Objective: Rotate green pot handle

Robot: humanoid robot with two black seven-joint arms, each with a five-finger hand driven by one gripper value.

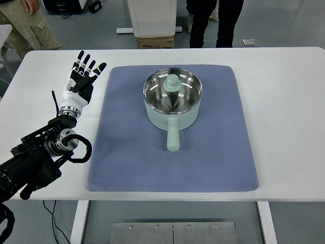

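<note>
A pale green pot (172, 104) with a shiny steel inside stands on the blue-grey mat (127, 152), a little behind its middle. Its green handle (173, 137) points toward the table's near edge. My left hand (84, 73) hovers over the white table left of the mat, fingers spread and empty, well apart from the pot. The right arm is out of view.
The white table (284, 101) carries only the mat and pot. Two persons stand behind the far edge, one at the top left (25, 25), one at the top middle (213, 20). A white pedestal (151, 18) with a cardboard box stands between them.
</note>
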